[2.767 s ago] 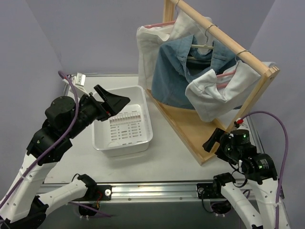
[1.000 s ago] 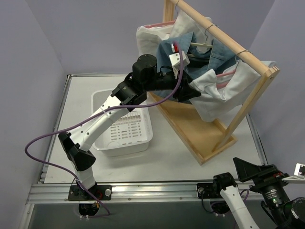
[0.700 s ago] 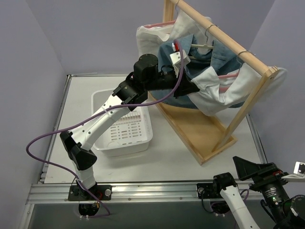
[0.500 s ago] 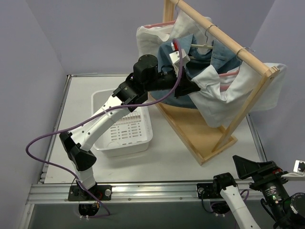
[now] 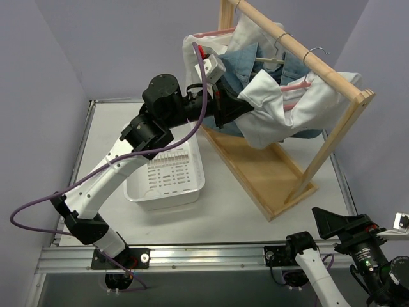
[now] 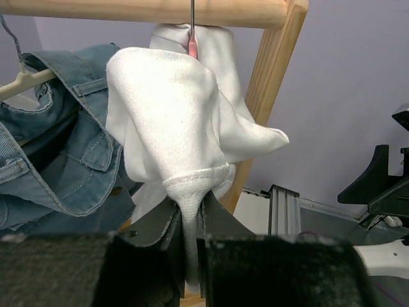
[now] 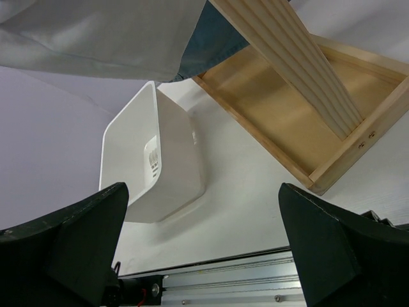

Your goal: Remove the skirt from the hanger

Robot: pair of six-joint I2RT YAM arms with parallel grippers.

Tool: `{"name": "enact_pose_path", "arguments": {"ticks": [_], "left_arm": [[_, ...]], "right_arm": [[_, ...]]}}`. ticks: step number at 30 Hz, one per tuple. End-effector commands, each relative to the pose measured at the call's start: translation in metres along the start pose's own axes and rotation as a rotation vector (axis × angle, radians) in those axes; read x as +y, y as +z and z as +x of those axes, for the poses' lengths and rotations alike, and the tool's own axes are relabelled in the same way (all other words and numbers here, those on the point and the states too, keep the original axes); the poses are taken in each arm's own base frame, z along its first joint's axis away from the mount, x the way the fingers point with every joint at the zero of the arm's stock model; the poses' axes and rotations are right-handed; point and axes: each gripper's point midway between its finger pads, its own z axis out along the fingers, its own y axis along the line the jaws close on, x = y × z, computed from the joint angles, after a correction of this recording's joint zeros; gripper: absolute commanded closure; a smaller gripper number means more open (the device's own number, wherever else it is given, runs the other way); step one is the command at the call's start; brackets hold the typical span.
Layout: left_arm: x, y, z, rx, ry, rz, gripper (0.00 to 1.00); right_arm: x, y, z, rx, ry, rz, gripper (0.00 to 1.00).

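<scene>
The white skirt (image 5: 287, 107) hangs on a pink hanger (image 5: 299, 84) hooked over the wooden rack's rail (image 5: 291, 43). My left gripper (image 5: 238, 106) is shut on a bunched fold of the skirt's hem and holds the cloth stretched to the left of the hanger. In the left wrist view, the skirt (image 6: 172, 121) narrows into a twist pinched between the jaws of the left gripper (image 6: 190, 220), below the pink hanger neck (image 6: 192, 45). My right gripper (image 7: 204, 256) is open and empty, above the table's near right corner (image 5: 333, 227).
A denim garment (image 5: 238, 69) and another white garment (image 5: 203, 46) hang further back on the same rail. The rack's wooden base (image 5: 268, 171) lies on the table's right side. A white basket (image 5: 166, 171) stands to its left, under my left arm.
My left gripper shut on the skirt's hem and pulled back to the left. The skirt stretched with it, and the hanger swung on the rail. The right arm moved up and away from the rack.
</scene>
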Motion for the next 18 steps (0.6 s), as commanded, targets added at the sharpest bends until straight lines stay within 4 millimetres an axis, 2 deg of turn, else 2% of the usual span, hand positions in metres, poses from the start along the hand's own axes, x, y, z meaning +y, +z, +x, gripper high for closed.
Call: {"name": "enact_pose_path", "arguments": {"ticks": [1,2,3,4,5,6,9,11,16,18], "left_arm": [[-0.024,-0.024,-0.049,-0.134,0.058,0.035,0.98],[-0.021,-0.023,-0.034,-0.102,0.042,0.028,0.98],[-0.025,-0.031,-0.036,-0.1,0.049,0.029,0.98],[-0.025,-0.034,-0.031,-0.084,0.044,0.023,0.98],[-0.021,-0.036,-0.016,-0.044,0.027,0.008,0.98],[-0.024,-0.044,-0.017,-0.042,0.038,0.005,0.98],[-0.022,-0.062,0.003,0.022,0.042,-0.033,0.98],[-0.014,-0.071,0.018,0.069,0.033,-0.081,0.98],[0.002,-0.094,0.049,0.157,0.004,-0.181,0.98],[0.008,-0.101,0.057,0.186,-0.009,-0.219,0.98]], "right_arm": [[0.007,0.011,-0.007,0.01,-0.039,0.015,0.0],[0.007,0.013,-0.008,0.014,-0.054,0.018,0.0],[0.008,0.015,-0.008,0.017,-0.062,0.021,0.0],[0.009,0.017,-0.008,0.023,-0.071,0.016,0.0],[0.011,0.021,-0.008,0.031,-0.083,0.02,0.0],[0.011,0.023,-0.008,0.036,-0.112,0.019,0.0],[0.023,0.034,-0.004,0.099,-0.193,-0.017,0.01],[0.036,0.043,-0.003,0.145,-0.246,-0.046,0.02],[0.052,0.054,-0.008,0.19,-0.445,-0.081,0.02],[0.069,0.059,-0.003,0.236,-0.443,-0.154,0.03]]}}
